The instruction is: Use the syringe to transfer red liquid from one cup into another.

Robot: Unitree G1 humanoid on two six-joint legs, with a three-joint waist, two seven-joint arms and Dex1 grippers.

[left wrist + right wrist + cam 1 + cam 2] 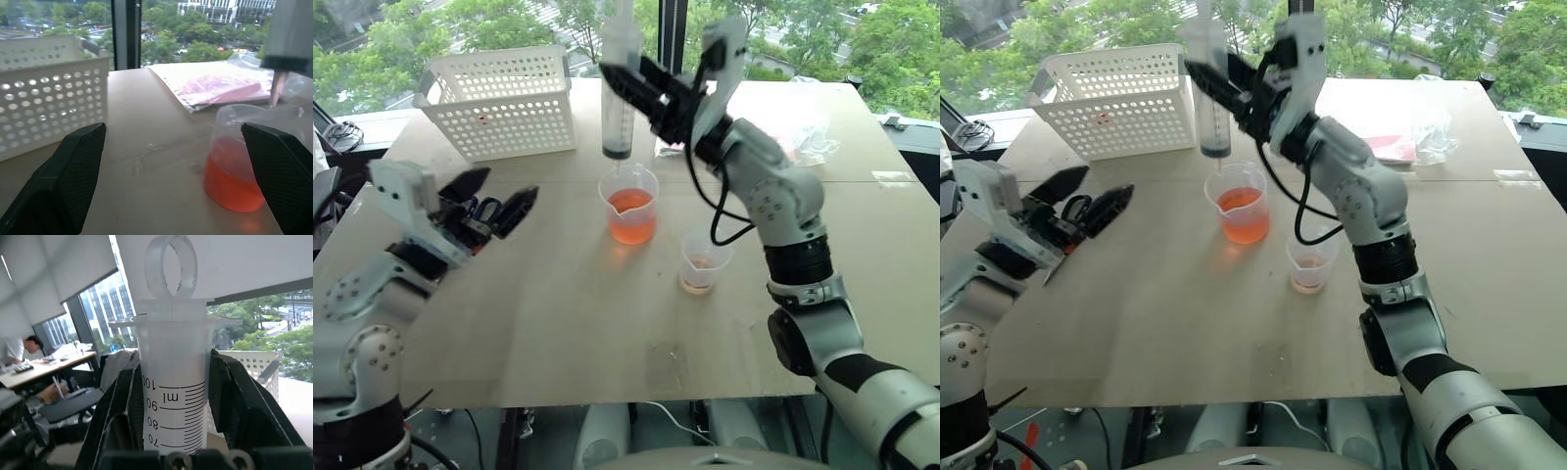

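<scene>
At upper centre of the left eye view, the right gripper (641,93) is clenched on the barrel of the syringe (621,78), held upright with its dark stopper low and its tip just above the rim of the larger beaker (631,204). The syringe's top is cut off by the frame edge here; the right wrist view shows its ring-shaped plunger end and the printed scale between the two black fingers (120,426).

The beaker stands near the table's middle, holding red liquid (631,217) to roughly half its height. The smaller cup (703,262) stands near it toward the lower right, apart from it, with only a faint orange tint at its base.

Left of frame, the left gripper (489,201) hovers above the table with its jaws spread wide and nothing between them. In the left wrist view the beaker sits by one finger (283,181); whether they touch I cannot tell.

Open room: bare table (558,323) runs from the cups down to the near edge and across to the right edge. The white perforated basket (499,103) sits at upper left, close to the far edge. A clear plastic bag with pinkish contents (1400,137) lies at upper right; what is inside is hard to make out. Some small dark thing behind the left gripper's fingers is mostly hidden.
</scene>
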